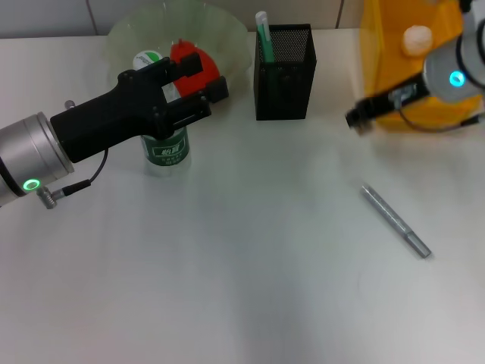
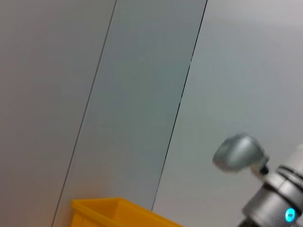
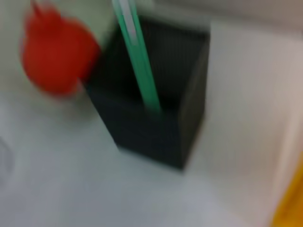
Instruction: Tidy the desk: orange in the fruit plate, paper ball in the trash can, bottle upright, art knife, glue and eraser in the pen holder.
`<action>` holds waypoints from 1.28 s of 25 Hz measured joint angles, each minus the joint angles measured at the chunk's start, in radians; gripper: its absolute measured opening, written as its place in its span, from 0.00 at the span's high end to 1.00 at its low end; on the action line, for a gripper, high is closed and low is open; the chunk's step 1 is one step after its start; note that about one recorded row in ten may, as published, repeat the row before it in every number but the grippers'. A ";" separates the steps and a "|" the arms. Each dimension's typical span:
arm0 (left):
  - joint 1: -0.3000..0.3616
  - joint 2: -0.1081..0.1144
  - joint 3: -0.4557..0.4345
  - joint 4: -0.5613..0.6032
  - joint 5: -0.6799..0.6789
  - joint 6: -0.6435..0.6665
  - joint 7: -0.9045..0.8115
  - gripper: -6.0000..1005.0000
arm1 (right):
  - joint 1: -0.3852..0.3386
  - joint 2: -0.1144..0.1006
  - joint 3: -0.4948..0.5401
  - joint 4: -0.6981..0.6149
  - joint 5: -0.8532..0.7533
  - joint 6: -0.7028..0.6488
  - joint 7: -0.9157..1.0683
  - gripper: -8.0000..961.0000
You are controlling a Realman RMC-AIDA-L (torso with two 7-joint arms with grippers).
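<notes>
Beside the fruit plate [image 1: 129, 42], left gripper [image 1: 198, 82] hovers over the upright bottle [image 1: 167, 148]. Orange [image 1: 198, 62] sits in the plate just behind. Risk: a sideways move tips the bottle. Right gripper [image 1: 358, 119] by trash can [image 1: 386, 45], finger state can't tell.

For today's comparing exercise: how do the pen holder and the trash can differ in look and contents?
The pen holder is black wire mesh, narrow and square; the trash can is solid bright yellow and far wider. The pen holder holds a green stick; the trash can holds a white paper ball. Both stand open-topped at the desk's far edge.
</notes>
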 joint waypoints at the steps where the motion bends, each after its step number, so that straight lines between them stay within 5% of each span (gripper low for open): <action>1: 0.000 0.000 0.000 0.000 0.000 0.000 0.001 0.32 | -0.019 0.000 0.000 -0.043 0.023 0.010 -0.008 0.72; 9: 0.000 -0.001 0.000 -0.001 0.000 0.003 0.003 0.32 | -0.033 0.000 -0.004 -0.140 0.111 0.167 -0.055 0.71; 15: -0.002 -0.002 0.000 -0.001 0.000 0.004 0.004 0.32 | 0.079 -0.001 -0.007 0.005 0.113 0.341 -0.092 0.70; 23: -0.006 -0.002 0.000 -0.001 0.000 0.003 0.005 0.32 | 0.261 -0.002 -0.003 0.259 0.113 0.356 -0.141 0.68; 32: -0.007 -0.002 -0.002 0.000 0.000 0.000 0.005 0.32 | 0.273 -0.001 -0.004 0.297 0.109 0.357 -0.145 0.66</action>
